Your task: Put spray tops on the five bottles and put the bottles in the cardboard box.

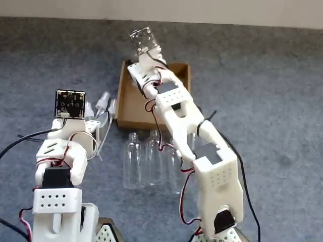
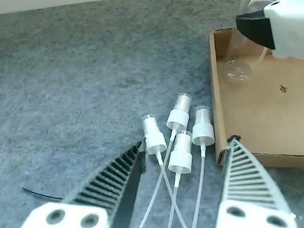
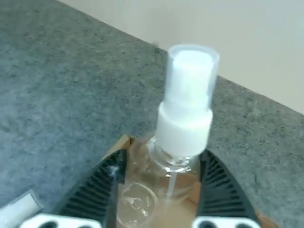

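Observation:
My right gripper (image 3: 159, 166) is shut on a clear bottle (image 3: 164, 190) with a white spray top (image 3: 187, 99), held upright over the far left corner of the cardboard box (image 1: 131, 108). The same bottle (image 2: 236, 64) hangs just above the box floor (image 2: 266, 109) in the left wrist view. Several loose white spray tops (image 2: 180, 149) with long tubes lie on the carpet left of the box. My left gripper (image 2: 183, 178) stands open right above them, one finger on each side. A row of clear uncapped bottles (image 1: 132, 159) stands in front of the box.
Grey carpet covers the table. The right arm (image 1: 202, 146) stretches over the bottle row and hides part of it. A black cable (image 2: 42, 195) lies on the carpet beside the left gripper. Open carpet lies to the far left and right.

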Motion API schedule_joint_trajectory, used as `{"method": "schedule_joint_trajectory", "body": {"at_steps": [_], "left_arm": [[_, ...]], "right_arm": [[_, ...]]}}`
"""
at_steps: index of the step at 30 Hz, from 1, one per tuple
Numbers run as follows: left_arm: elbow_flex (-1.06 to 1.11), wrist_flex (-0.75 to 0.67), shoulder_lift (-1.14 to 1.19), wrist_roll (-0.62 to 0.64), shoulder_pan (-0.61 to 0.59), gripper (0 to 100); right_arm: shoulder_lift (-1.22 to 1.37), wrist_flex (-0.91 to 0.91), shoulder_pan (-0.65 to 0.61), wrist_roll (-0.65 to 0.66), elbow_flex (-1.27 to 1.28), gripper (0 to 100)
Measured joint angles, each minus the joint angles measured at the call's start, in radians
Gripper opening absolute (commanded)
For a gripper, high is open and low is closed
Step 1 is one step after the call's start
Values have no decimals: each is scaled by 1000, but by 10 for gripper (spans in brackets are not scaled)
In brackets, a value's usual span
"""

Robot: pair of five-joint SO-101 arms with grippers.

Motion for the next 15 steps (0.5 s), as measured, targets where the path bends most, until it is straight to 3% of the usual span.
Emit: {"method": "schedule_joint_trajectory", "body": {"at_steps": [15], "left_arm": [[0, -2, 0, 0, 0, 245]], "right_arm": [[0, 37, 0, 3, 0, 232]]}}
